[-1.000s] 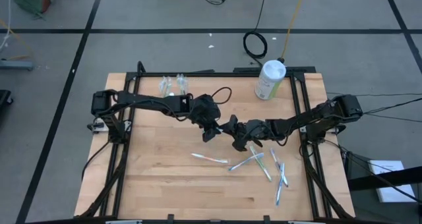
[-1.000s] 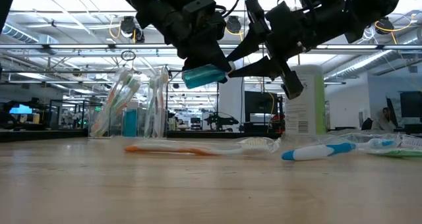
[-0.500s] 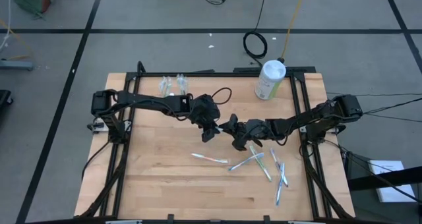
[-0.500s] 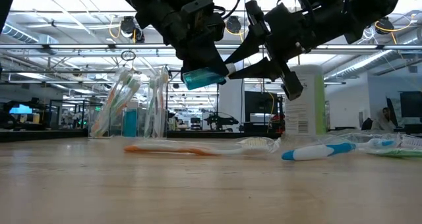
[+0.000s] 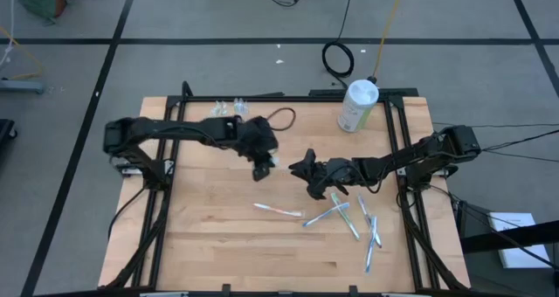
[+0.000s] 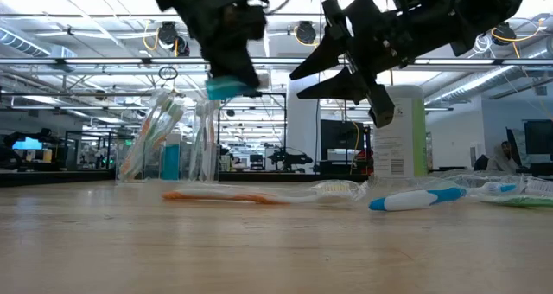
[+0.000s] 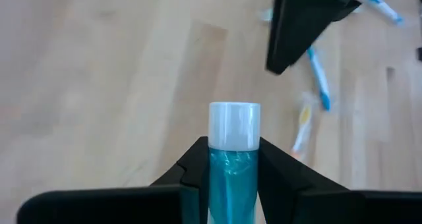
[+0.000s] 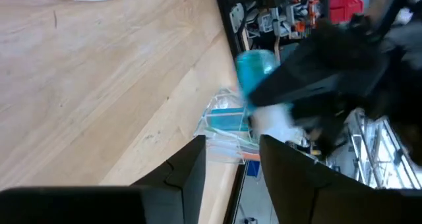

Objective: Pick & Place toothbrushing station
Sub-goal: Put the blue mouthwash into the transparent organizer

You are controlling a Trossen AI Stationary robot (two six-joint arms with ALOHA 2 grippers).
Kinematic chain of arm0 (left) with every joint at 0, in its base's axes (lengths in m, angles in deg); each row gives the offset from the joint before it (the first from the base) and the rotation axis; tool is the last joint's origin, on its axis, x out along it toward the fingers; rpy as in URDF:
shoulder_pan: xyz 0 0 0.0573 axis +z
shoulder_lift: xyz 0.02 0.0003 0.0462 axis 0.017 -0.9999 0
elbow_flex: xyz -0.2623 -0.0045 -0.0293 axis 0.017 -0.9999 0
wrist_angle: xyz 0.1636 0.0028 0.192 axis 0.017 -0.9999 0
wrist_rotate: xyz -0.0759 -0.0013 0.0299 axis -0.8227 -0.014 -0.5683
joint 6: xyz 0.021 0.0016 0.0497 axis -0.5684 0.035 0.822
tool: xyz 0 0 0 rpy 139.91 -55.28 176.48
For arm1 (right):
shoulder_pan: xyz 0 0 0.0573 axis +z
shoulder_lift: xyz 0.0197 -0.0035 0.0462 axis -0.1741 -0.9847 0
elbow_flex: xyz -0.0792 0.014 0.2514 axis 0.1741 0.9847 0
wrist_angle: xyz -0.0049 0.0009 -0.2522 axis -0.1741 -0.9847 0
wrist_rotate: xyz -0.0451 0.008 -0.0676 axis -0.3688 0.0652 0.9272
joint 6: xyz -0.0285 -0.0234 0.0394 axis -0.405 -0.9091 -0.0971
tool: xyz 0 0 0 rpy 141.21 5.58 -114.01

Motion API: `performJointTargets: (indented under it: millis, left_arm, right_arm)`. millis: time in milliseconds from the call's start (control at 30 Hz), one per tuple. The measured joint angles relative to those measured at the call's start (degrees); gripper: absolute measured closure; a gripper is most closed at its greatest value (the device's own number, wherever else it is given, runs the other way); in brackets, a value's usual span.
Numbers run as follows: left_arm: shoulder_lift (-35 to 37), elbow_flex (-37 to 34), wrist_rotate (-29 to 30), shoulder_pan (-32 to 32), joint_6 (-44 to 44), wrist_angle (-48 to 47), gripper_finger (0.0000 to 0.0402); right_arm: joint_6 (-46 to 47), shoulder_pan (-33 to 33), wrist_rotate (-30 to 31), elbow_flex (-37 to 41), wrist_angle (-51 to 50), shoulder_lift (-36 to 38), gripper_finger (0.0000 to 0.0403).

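Note:
My left gripper [image 5: 261, 168] is shut on a small blue toothpaste tube [image 6: 223, 88] with a white cap [image 7: 234, 124], held above the table left of centre. My right gripper [image 5: 300, 169] hangs open and empty just to its right, with its fingers pointing at the left gripper. Two clear plastic cups [image 5: 229, 111] stand at the far left. In the low view, one cup [image 6: 155, 140] holds pale toothbrushes and a blue tube. Several toothbrushes [image 5: 327, 214] lie flat on the table right of centre. My left gripper pinches the tube's blue body [image 7: 233, 174] between its two fingers, just behind the white cap. The cap sticks out past the fingertips, so the fingers lie along the tube. The tube is lifted clear of the table.
A white canister with a green label [image 5: 358, 105] stands at the far right corner. An orange-handled toothbrush [image 6: 259, 194] and a blue-handled one [image 6: 415, 199] lie near the table's middle. The near left part of the wooden table [image 5: 201, 245] is bare.
My left gripper has carried the toothpaste tube away from my right gripper, toward the table's left and far edges and nearer the clear cups. The tube stays clear of the table.

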Motion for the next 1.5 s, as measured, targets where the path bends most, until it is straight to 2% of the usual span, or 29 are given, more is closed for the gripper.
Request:
performJointTargets:
  millis: [133, 333, 433, 600, 700, 767, 900, 967, 1100, 1367, 1500]
  left_arm:
    - [7.82, 0.0, 5.79, 1.28, 1.57, -6.25, 0.0318]
    - [22.34, -0.9, 17.11, 1.87, 5.25, -5.44, 0.0301]
    - [28.64, -8.1, 23.66, 0.88, 5.73, 4.83, 0.0307]
    - [34.7, -29.41, 27.86, 0.7, 4.18, 32.1, 0.0313]
    - [34.87, -40.7, 31.89, 0.99, 3.0, 47.29, 0.0308]
    - [33.95, -46.26, 35.8, 1.22, 3.19, 53.17, 0.0307]
    - [33.04, -52.16, 47.22, 1.5, 3.19, 62.8, 0.0306]
    - [33.05, -53.51, 50.62, 1.57, 3.13, 63.45, 0.0306]
    - [32.7, -54.45, 52.23, 1.52, 0.14, 62.91, 0.0306]
    - [27.43, -54.48, 58.79, 1.66, -3.45, 61.32, 0.0305]
    - [24.4, -54.49, 60.42, 1.75, -3.58, 63.66, 0.0305]
  right_arm:
    - [3.26, -0.56, 0.0, 0.0, 0.49, 0.0, 0.0245]
    - [5.77, -1.44, 0.08, 0.02, 0.76, 0.0, 0.0227]
    - [6.41, -1.42, 0.08, 0.02, 0.69, -0.01, 0.0225]
    - [8.6, -1.42, 0.06, 0.04, 0.73, -0.02, 0.0227]
    - [8.57, -1.42, 0.04, 0.04, 0.76, -0.02, 0.0228]
    - [8.46, -1.42, 0.04, 0.07, 0.77, -0.02, 0.0228]
    - [8.55, -1.42, 0.02, 0.09, 0.97, -0.02, 0.0225]
    - [9.28, -1.42, 0.02, 0.09, 1.14, -0.02, 0.0225]
    - [11.14, -1.42, 0.04, 0.09, 1.21, -0.02, 0.0228]
    - [14.28, -1.42, 0.09, 0.09, 1.72, -0.02, 0.0227]
    - [14.3, -1.42, 0.06, 0.09, 2.08, -0.02, 0.0229]
